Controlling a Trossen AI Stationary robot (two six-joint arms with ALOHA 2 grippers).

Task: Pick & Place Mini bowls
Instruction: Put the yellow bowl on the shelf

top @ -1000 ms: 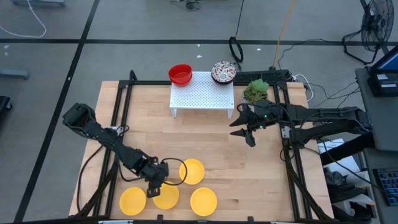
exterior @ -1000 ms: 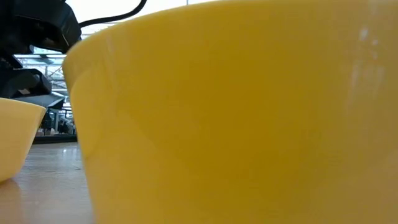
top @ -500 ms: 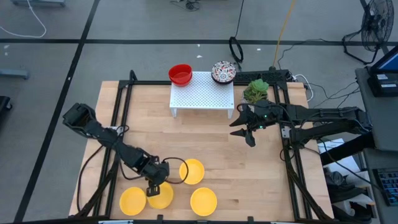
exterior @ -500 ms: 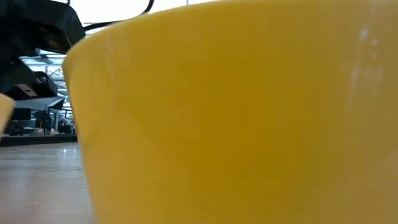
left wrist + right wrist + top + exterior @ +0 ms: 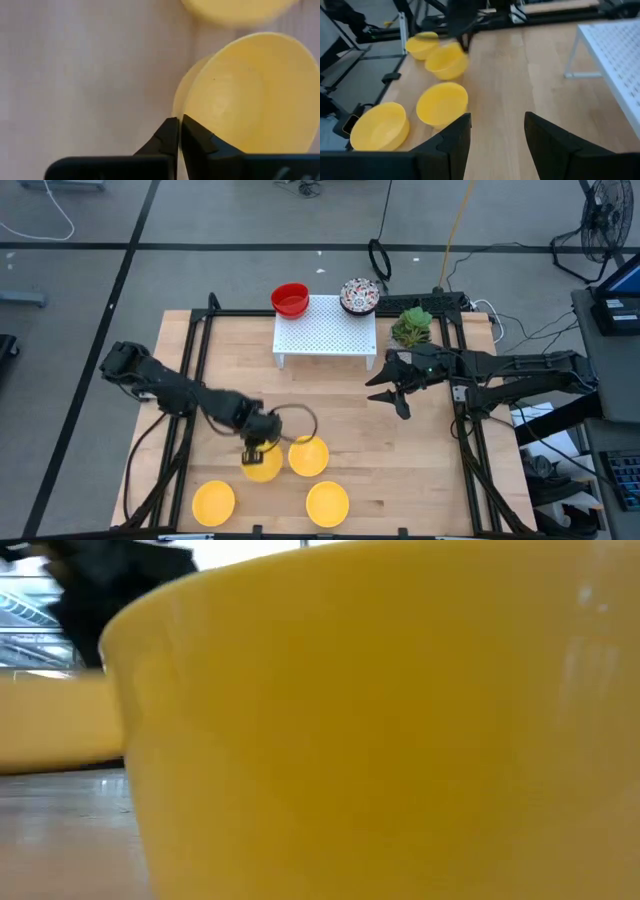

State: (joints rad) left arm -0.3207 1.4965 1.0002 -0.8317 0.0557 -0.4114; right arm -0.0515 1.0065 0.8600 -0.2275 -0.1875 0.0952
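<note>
On the table [image 5: 400, 470], near its front edge, the left arm has one yellow bowl lifted. Largest first: wooden table, then the white perforated rack [image 5: 325, 330] at the back, then the bowls. The rack's top carries a red bowl [image 5: 290, 299] at one back corner and a floral bowl [image 5: 359, 296] at the other; both look empty as far as visible. A potted plant [image 5: 411, 325] stands just beside the rack.

Step in hand, as I judge it: carry phase of a pick, yellow bowl going toward the rack. Left tool [image 5: 256, 450] is pinching the rim of the carried yellow bowl [image 5: 262, 464]; in the left wrist view the fingers [image 5: 170, 137] are pressed nearly together on the rim and the bowl hangs tilted, empty inside. It sits just beside a second yellow bowl [image 5: 308, 457], and whether the two touch I cannot tell. Two more yellow bowls, one [image 5: 213, 502] at front left and one [image 5: 327, 503] at front middle, rest empty on the table, well apart.

Right tool [image 5: 392, 390] waits over the table near the rack's right end, fingers spread, holding nothing.

Next move likely calls for keeping the thin rim pinch firm, clearing the neighbour bowl, then travelling up to the rack. Risk: the tilted bowl slipping out.
</note>
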